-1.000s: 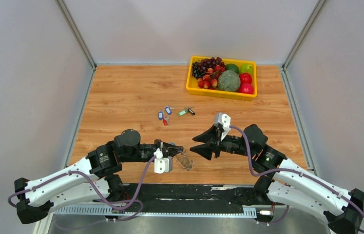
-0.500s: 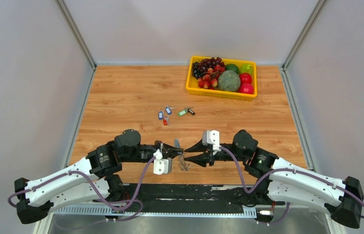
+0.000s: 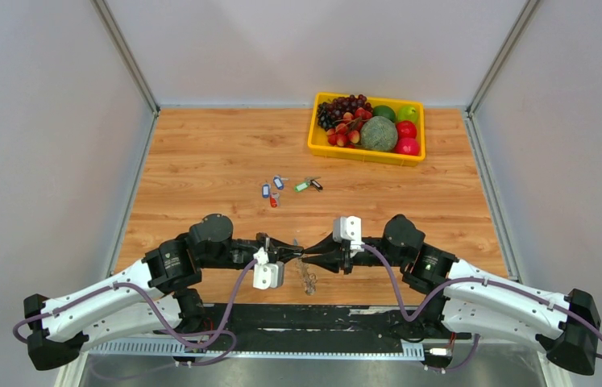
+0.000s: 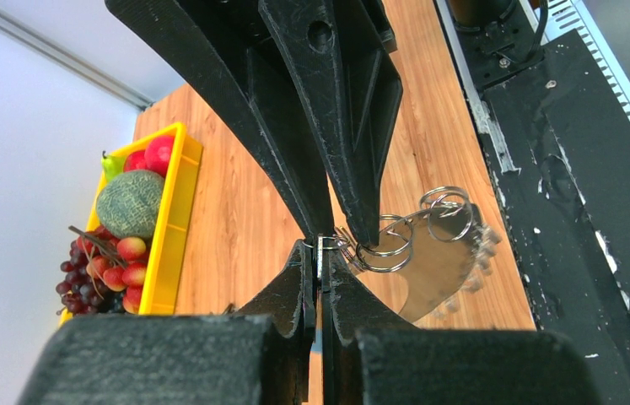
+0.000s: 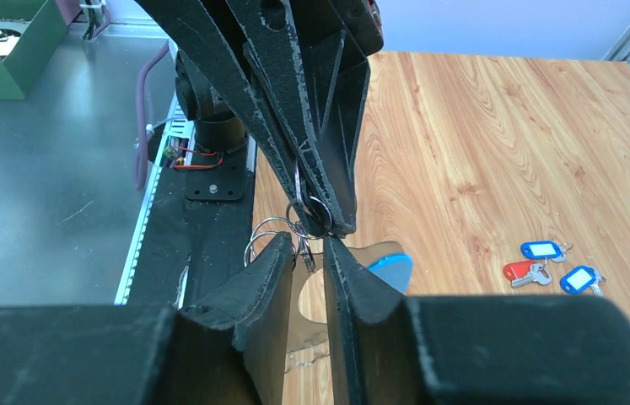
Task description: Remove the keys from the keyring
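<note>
Key-tag labels too small to read. L to R: left gripper [image 4: 321, 253], matte black wedge fingers [image 4: 293, 288], closed tight on a thin wire ring [image 4: 325, 244]. Linked shiny split rings [image 4: 389, 246] carry the keyring [image 4: 438, 283], which hangs just below the tips. It's flat, translucent grey, w/ a jagged outer edge and one bright blue section [image 5: 391, 272]. Opposite, the right gripper [image 5: 309, 246] meets it tip to tip; fingers narrow, wire rings in the gap, can't tell if pinched. Farther back, keys [image 3: 279, 183] lie loose, well apart from the ring: silver metal, blue/red/green/black plastic heads. At the back, right of centre: yellow plastic tray [image 3: 366, 156] w/ fruit [image 3: 379, 133]. Surface: wood-grain table [image 3: 201, 161], black strip [image 3: 321, 316] at near edge. Room: plain pale walls [image 3: 39, 121], metal corner strips [image 3: 124, 52].
</note>
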You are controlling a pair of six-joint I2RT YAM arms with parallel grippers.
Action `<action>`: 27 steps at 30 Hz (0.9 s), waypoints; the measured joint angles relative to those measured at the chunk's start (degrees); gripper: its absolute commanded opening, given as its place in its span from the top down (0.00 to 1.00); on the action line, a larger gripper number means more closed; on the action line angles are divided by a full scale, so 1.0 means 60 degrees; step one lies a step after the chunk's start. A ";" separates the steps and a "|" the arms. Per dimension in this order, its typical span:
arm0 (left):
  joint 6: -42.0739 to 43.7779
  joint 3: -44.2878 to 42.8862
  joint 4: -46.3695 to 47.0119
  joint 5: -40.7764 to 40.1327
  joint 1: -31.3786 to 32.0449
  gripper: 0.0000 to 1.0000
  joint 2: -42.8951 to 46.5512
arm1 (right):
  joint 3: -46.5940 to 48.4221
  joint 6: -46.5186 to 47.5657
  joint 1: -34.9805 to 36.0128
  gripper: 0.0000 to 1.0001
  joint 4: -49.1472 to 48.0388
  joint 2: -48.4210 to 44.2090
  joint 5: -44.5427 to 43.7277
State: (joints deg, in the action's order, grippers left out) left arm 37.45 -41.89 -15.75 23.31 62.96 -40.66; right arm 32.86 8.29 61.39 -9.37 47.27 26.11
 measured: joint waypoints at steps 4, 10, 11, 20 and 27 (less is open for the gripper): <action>0.0000 0.0000 -0.0033 0.0004 0.0000 1.00 0.0007 | 0.0000 -0.0004 0.0000 0.84 -0.0004 0.0000 0.0018; 0.0004 0.0000 -0.0047 0.0000 0.0000 1.00 0.0102 | 0.0000 -0.0015 0.0000 0.83 -0.0004 0.0000 0.0044; 0.0004 0.0000 -0.0055 -0.0004 0.0000 1.00 0.0131 | 0.0000 -0.0029 0.0004 0.87 -0.0007 0.0000 0.0069; 0.0007 0.0000 -0.0200 0.0000 0.0000 1.00 0.0208 | 0.0033 -0.0109 0.0015 1.00 -0.0007 0.0062 0.0240; 0.0040 0.0000 -0.0244 -0.0018 0.0000 1.00 0.0244 | 0.0306 -0.0612 0.0015 1.00 0.0240 0.0273 0.0197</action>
State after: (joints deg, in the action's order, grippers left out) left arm 37.69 -41.89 -17.21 23.20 62.96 -39.20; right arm 34.70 4.62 61.47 -7.92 48.90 27.29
